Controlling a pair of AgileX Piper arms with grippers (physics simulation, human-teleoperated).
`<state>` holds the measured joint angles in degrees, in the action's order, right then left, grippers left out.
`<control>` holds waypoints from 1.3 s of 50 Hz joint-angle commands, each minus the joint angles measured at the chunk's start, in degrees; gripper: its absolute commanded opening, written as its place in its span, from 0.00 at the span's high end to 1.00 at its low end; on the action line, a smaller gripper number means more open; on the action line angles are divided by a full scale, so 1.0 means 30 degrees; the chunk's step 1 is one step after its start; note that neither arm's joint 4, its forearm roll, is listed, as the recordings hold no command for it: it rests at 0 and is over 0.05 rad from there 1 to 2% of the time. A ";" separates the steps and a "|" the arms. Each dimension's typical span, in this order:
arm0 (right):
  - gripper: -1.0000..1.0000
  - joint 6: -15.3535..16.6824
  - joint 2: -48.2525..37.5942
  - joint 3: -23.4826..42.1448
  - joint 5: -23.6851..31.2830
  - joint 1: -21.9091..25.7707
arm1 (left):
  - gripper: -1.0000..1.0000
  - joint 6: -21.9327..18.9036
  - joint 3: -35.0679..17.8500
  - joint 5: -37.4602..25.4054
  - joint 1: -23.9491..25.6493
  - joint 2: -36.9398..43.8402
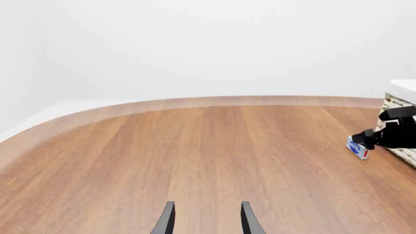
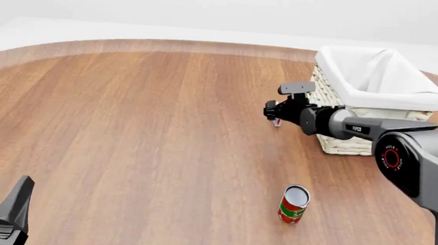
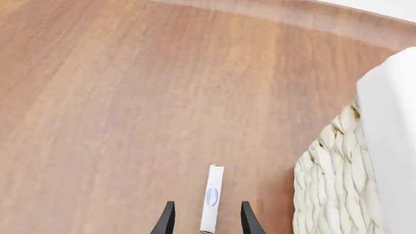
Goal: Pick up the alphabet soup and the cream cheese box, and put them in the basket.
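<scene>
two arms; right gripper (image 3: 204, 222) nearer. its jaws stand apart astride the cream cheese box (image 3: 211, 197), on edge on the tabletop (image 2: 141, 128), long axis toward 12 o'clock, basket (image 2: 382, 99) at 3 o'clock.

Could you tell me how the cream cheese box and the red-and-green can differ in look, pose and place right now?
The cream cheese box is thin, flat-sided, blue and white with a red patch; the red-and-green can is a round cylinder with a silver top. The box stands on a narrow edge beside the basket, between the open jaws of the right gripper; the can stands upright alone, nearer the arms' side. The box looks smaller. Both rest on the wooden table.
</scene>
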<state>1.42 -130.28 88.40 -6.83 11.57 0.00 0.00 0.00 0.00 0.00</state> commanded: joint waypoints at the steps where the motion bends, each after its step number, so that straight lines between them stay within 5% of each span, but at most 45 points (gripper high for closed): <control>1: 0.00 -0.0081 -0.0581 0.0457 0.0164 -0.0088 | 0.00 0.0000 0.0000 0.0000 0.0000 0.0000; 51: 0.00 -0.0230 -0.2926 0.2178 0.1153 -0.0007 | 0.00 0.0000 0.0000 0.0000 0.0000 0.0000; 52: 1.00 -0.0223 -0.2876 0.2095 0.1107 -0.0019 | 0.00 0.0000 0.0000 0.0000 0.0000 0.0000; 65: 1.00 -0.0120 -0.2014 0.1119 0.0388 -0.0271 | 0.00 0.0000 0.0000 0.0000 0.0000 0.0000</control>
<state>1.15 -137.70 93.22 -4.58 11.22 0.00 0.00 0.00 0.00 0.00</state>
